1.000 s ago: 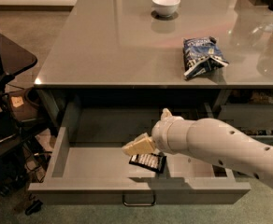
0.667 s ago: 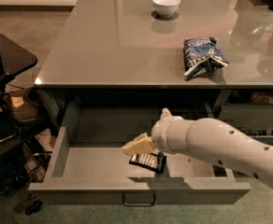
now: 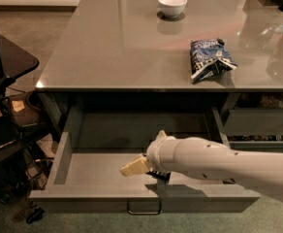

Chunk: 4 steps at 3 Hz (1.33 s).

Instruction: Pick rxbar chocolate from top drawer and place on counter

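Observation:
The top drawer [image 3: 83,166] is pulled open below the counter [image 3: 127,47]. My white arm reaches in from the right, and my gripper [image 3: 140,167] is low inside the drawer near its front centre. Only a dark sliver of the rxbar chocolate [image 3: 162,175] shows under the gripper; the rest is hidden by the wrist. I cannot see whether the gripper holds the bar.
A blue-and-white chip bag [image 3: 208,58] lies on the counter at the right and a white bowl [image 3: 172,5] stands at the back. A black side table [image 3: 8,57] with clutter is at the left. Narrower drawers [image 3: 260,125] sit to the right.
My gripper has moved down and toward the drawer's front, onto the bar. The bar's lettered face showed before and is now mostly covered.

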Each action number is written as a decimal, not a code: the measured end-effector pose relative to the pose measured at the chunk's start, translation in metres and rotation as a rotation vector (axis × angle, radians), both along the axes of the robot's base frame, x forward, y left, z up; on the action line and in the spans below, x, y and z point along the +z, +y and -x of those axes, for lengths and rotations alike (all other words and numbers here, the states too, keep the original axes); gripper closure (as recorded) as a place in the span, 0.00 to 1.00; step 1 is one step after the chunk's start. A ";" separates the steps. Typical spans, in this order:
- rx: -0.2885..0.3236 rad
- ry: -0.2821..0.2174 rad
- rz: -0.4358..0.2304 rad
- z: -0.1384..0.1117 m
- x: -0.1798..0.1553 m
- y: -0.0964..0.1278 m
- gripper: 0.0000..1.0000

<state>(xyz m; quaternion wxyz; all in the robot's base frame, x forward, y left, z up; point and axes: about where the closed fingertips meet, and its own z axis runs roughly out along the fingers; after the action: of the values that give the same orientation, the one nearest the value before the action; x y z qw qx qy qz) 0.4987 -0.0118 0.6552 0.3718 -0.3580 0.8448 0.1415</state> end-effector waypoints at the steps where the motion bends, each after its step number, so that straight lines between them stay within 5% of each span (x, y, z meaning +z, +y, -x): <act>1: 0.020 0.000 0.003 0.000 -0.001 0.011 0.00; 2: 0.021 0.019 0.000 0.000 -0.010 0.014 0.00; 3: -0.010 0.114 0.004 0.004 -0.048 0.010 0.00; 4: -0.008 0.124 0.010 0.002 -0.053 0.012 0.00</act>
<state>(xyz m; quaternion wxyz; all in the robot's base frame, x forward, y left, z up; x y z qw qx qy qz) 0.4971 -0.0001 0.6024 0.3174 -0.3468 0.8684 0.1578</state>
